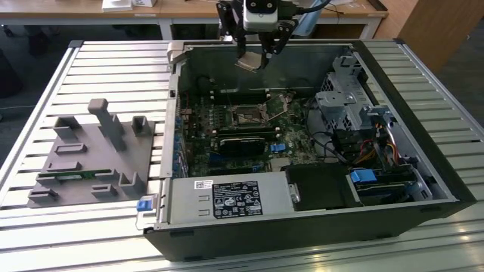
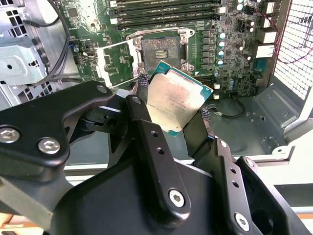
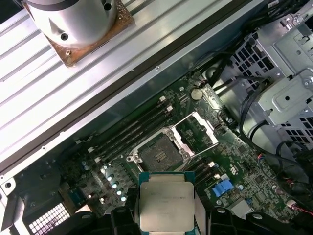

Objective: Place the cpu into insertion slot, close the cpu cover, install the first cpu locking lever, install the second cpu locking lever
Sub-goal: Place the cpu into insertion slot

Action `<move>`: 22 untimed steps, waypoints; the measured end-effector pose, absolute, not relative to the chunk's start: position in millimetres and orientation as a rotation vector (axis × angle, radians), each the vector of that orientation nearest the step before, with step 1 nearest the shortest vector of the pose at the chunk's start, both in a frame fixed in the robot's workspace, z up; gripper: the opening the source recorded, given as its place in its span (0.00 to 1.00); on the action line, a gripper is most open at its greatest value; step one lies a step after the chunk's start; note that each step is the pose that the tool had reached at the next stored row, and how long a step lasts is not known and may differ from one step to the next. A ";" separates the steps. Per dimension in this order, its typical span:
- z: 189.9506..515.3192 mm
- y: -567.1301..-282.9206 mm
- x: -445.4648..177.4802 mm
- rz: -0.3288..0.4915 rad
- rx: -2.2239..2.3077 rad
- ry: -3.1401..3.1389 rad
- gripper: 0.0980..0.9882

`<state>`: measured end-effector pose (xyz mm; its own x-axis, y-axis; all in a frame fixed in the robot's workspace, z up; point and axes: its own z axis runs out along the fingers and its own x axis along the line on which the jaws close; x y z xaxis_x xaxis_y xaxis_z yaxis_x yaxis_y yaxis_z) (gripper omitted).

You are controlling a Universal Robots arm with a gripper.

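My gripper [image 1: 250, 58] hangs over the far end of the open computer case, shut on the cpu [image 1: 248, 63], a flat square chip with a dull silver top. In the second wrist view the cpu [image 2: 173, 100] [image 3: 166, 205] sits tilted between the black fingers [image 2: 139, 117], held by two opposite edges. Below it on the motherboard lies the insertion slot [image 2: 161, 49] [image 3: 159, 155] [image 1: 248, 117], open and bare. The cpu cover [image 2: 115, 61] [image 3: 196, 129] is swung open beside the slot.
A silver drive cage [image 1: 348, 107] and cable bundle fill the case at the exterior view's right. The power supply [image 1: 226, 198] sits at the near end. Memory slots [image 2: 166, 10] run beside the socket. A grey fixture [image 1: 90, 153] stands on the slatted table outside the case.
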<state>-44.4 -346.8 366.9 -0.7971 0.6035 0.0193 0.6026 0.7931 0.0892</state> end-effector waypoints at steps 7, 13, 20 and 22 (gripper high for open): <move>366.8 -346.8 -44.5 0.142 1.035 2.951 0.49; 366.6 -346.8 -44.6 0.142 1.065 2.939 0.49; 366.4 -346.8 -44.7 0.141 1.100 2.925 0.49; 366.4 -346.8 -44.8 0.141 1.109 2.921 0.49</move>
